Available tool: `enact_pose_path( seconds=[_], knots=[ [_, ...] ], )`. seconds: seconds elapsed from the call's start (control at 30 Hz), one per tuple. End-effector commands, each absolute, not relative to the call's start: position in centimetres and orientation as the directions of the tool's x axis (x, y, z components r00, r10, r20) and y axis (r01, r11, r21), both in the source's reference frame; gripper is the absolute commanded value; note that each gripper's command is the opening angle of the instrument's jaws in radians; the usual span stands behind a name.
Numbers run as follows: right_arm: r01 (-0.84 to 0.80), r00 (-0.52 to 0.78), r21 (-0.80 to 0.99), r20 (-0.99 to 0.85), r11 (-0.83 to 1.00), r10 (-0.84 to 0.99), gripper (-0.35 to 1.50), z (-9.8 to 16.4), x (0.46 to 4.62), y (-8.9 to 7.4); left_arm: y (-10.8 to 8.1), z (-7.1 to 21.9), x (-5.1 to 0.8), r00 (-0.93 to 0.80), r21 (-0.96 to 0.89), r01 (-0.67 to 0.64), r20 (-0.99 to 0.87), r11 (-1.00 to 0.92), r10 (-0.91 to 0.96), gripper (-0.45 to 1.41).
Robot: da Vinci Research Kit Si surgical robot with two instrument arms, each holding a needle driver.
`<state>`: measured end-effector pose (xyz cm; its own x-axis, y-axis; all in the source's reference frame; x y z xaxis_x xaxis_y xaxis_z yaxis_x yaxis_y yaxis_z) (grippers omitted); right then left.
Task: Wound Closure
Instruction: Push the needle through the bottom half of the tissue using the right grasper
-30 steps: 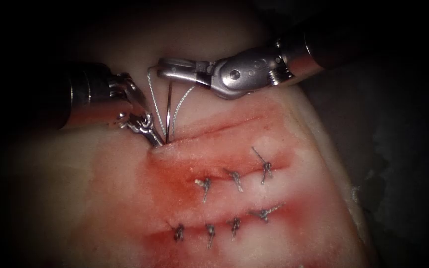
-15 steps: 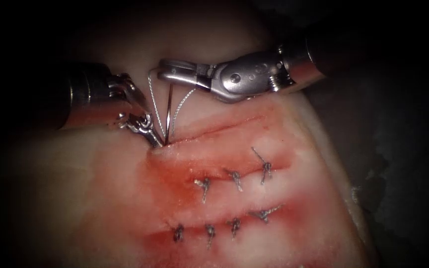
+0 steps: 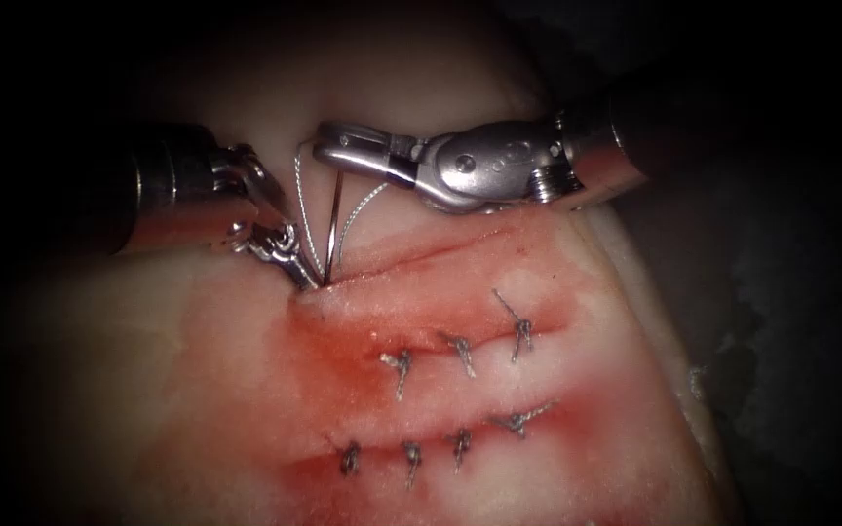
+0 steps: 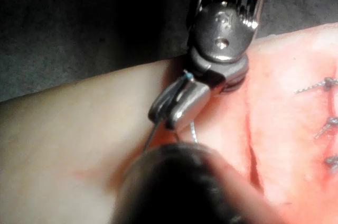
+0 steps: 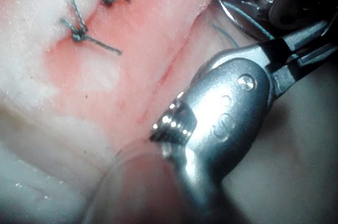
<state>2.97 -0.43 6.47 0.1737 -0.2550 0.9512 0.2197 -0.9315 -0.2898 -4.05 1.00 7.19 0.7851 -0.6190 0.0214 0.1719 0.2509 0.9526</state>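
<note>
While the right gripper [image 3: 325,145] was clamped on the needle [image 3: 333,219] close to its far end, the needle stood nearly upright. Its near end met the tissue [image 3: 148,390] at the left end of the open cut [image 3: 440,251]. We could not tell how deep it sat there. The left gripper [image 3: 299,273] pressed against the tissue at that same spot, just left of the needle. We could not tell what it held, if anything. Two strands of thread [image 3: 301,190] rose from the entry point, one on each side of the needle, and curved up toward the right gripper.

We judged that any movement of the needle should follow its own curve, turned from the wrist, so that the tissue edge would not tear. The grip looked square across the needle. We thought it should stay firm so the needle would not twist. The strands lay very close to the needle and to both grippers, so we thought snagging a loop was the main risk.

Room was tight at the left end of the cut, where both grippers, the needle and the thread crowded together. More room lay on the far side, over pale bare tissue. On the near side two rows of finished stitches [image 3: 460,351] sat in red fluid [image 3: 343,390], and these were best left untouched. To the right the tissue ended at a steep edge, with dark ground beyond it.
</note>
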Motion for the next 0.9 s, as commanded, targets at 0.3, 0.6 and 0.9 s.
enact_pose_path(
  seconds=[0.3,0.6,0.9],
  knots=[
    [0.241,0.170,-0.337,0.938,-0.910,-0.302,-0.35,6.53,3.00,-0.45,1.09,7.22,-4.10,0.785,0.952,0.169,0.025,0.253,-0.619,-0.45],
    [0.292,0.167,-0.330,0.942,-0.898,-0.292,-0.35,6.56,2.96,-0.43,1.11,7.21,-4.10,0.783,0.952,0.169,0.027,0.254,-0.621,-0.45],
    [0.295,0.142,-0.139,0.985,-0.945,-0.100,-0.35,6.52,2.96,-0.41,1.09,7.20,-4.11,0.783,0.952,0.169,0.026,0.254,-0.622,-0.45]
  ],
)
